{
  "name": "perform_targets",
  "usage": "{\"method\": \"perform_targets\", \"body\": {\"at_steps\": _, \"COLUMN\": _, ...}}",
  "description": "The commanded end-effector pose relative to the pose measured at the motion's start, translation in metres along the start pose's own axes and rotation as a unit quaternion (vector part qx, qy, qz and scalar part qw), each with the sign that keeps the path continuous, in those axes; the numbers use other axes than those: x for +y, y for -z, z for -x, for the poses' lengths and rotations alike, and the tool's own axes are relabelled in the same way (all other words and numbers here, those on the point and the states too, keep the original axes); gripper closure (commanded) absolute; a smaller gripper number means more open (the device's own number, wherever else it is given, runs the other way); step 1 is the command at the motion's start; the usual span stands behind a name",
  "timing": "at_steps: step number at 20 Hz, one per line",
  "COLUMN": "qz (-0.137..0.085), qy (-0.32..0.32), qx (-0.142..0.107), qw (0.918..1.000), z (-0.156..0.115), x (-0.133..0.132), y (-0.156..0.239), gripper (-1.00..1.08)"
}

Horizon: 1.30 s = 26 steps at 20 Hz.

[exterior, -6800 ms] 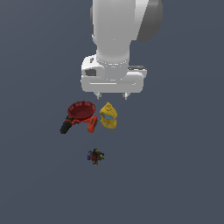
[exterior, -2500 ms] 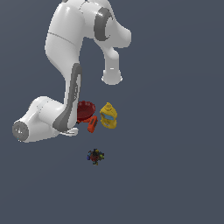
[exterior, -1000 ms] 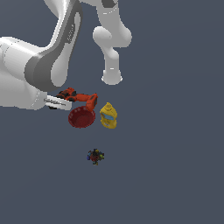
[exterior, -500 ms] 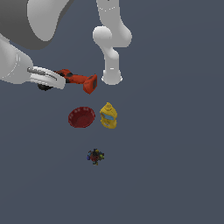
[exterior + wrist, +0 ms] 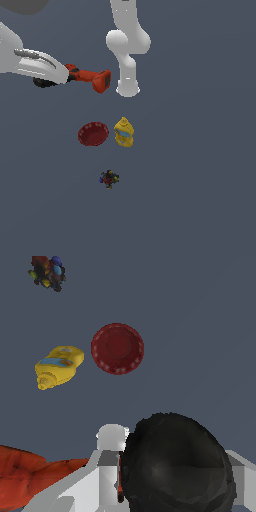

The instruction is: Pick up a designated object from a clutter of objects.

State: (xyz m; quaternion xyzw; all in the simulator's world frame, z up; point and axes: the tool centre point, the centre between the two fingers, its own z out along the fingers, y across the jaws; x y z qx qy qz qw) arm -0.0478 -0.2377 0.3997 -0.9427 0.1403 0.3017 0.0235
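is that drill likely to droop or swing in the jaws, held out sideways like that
Likely somewhat. The drill is gripped at its black end, with the boxy base hanging far out from the gripper, so the weight probably sits off the grip and could pivot it. It looks rigid, so no flexing. The hold itself is hidden, so slip is hard to judge.

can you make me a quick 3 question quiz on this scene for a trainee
1. True or false: the drill lies on the surface beside the red bowl.
2. Which item sits nearest the red bowl? A) the yellow bottle B) the small multicoloured toy C) the drill
3. Fill in: the gripper is shut on the ____.

Key
1. False: it is held up and away from the bowl, and the fingers grip its dark end.
2. A: the bottle lies close beside the bowl.
3. drill
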Motion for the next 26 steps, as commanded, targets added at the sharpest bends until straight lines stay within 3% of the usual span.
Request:
{"method": "perform_targets", "body": {"at_steps": 1, "qz": 0.000, "qy": 0.000, "qx": 0.002, "qw": 1.0000, "z": 0.005, "x": 0.000, "y": 0.008, "gripper": 1.08}}
{"method": "perform_targets", "body": {"at_steps": 26, "qz": 0.000, "qy": 0.000, "qx": 0.000, "qw": 1.0000, "z": 0.017, "x": -0.003, "y": 0.032, "gripper": 1.08}}
